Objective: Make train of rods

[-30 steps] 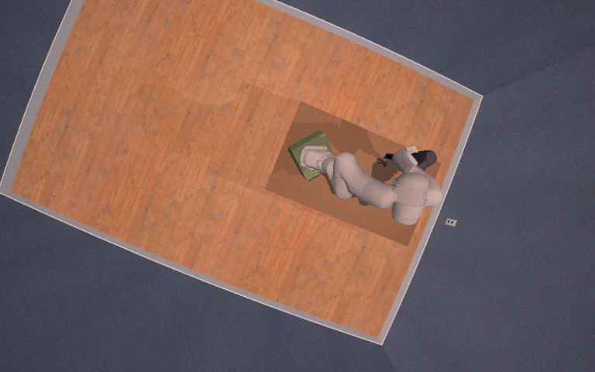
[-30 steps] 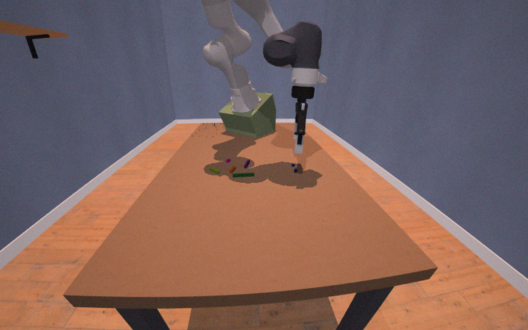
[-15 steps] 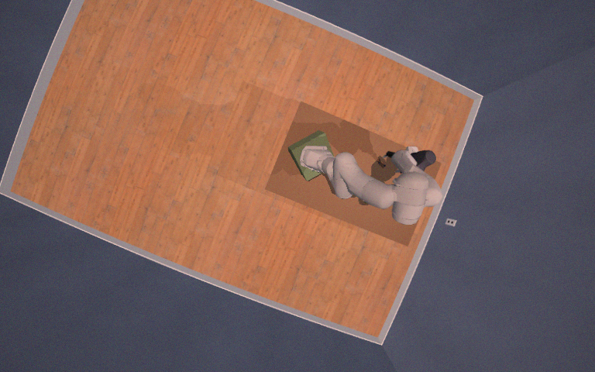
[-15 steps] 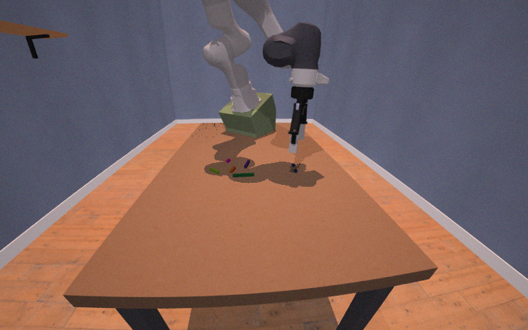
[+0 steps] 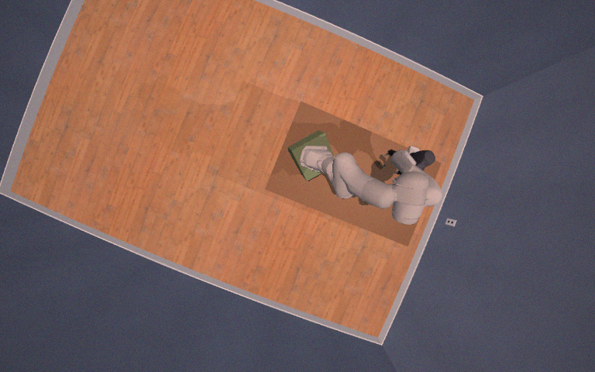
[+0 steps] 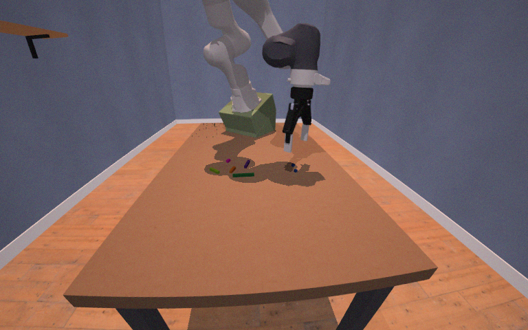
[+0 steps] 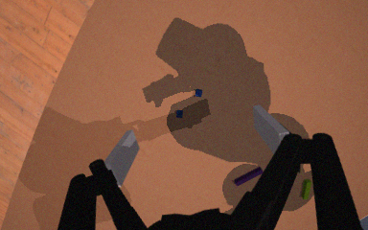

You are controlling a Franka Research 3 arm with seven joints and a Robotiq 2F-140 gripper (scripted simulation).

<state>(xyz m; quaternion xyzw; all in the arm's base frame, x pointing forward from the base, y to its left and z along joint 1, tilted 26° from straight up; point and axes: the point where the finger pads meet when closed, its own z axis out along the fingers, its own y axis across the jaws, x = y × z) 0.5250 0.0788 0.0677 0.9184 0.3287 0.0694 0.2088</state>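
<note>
The end effector (image 6: 296,145) (image 7: 193,128) hangs above the bench (image 6: 249,233) (image 7: 158,184) with its fingers spread wide, gripping nothing. In the exterior view it is above and behind two small blue rods. One blue rod (image 6: 293,165) (image 7: 198,93) lies near the other blue rod (image 6: 295,170) (image 7: 179,114), with a gap between them; in the wrist view both appear between the directions of the two fingers, beyond the tips.

Well apart from the blue pair lie the rest. The green rod (image 6: 243,174), the longest seen, lies crosswise at the front of this group in the exterior view. Just behind it are the orange rod (image 6: 232,169) and the purple rod (image 6: 247,163) (image 7: 248,176). The lime rod (image 6: 214,170) (image 7: 307,189) is at the group's left side in that view, and the magenta rod (image 6: 228,160) is at its rear. No three rods form a train. The arm stands on a green block (image 5: 308,174) (image 6: 241,124).
</note>
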